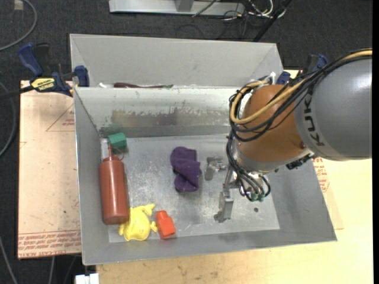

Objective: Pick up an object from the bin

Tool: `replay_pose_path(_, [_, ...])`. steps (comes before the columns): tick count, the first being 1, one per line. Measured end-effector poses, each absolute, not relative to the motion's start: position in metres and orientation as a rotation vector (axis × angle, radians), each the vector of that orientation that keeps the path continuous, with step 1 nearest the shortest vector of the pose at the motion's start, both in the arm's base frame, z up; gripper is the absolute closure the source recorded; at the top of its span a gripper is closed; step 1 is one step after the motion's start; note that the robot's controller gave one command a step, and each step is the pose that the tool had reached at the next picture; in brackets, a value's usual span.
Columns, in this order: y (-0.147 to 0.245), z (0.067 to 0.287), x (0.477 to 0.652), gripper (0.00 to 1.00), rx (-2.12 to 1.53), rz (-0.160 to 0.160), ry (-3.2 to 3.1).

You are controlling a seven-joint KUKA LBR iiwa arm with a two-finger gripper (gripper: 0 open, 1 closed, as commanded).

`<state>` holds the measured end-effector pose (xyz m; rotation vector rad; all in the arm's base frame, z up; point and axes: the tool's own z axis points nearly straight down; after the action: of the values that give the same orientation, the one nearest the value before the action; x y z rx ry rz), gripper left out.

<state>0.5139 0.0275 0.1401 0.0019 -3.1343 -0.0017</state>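
My gripper [218, 188] hangs low over the bin floor right of the middle, under the orange wrist cover. Its two fingers stand apart, one at the back [213, 165] and one at the front [224, 209], with bare floor between them, so it is open and holds nothing. Just to its left lies a crumpled purple cloth [186, 168], a short gap from the fingers. Near the front left lie a yellow soft toy [137, 223] and an orange block [165, 224] touching it.
A red-brown bottle [114, 187] with a pale-tipped spout [118, 140] lies along the left wall. The arm and its cables cover the bin's right back part.
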Motion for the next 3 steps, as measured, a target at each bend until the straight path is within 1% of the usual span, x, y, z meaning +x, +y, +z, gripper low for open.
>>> replay_pose_path(1, [0.027,0.144,0.515,0.0,0.001,-0.002,-3.142])
replay_pose_path(2, [0.037,0.179,0.525,0.0,-0.036,0.0,-3.131])
replay_pose_path(3, [0.07,0.208,0.543,0.0,-0.145,-0.005,-3.15])
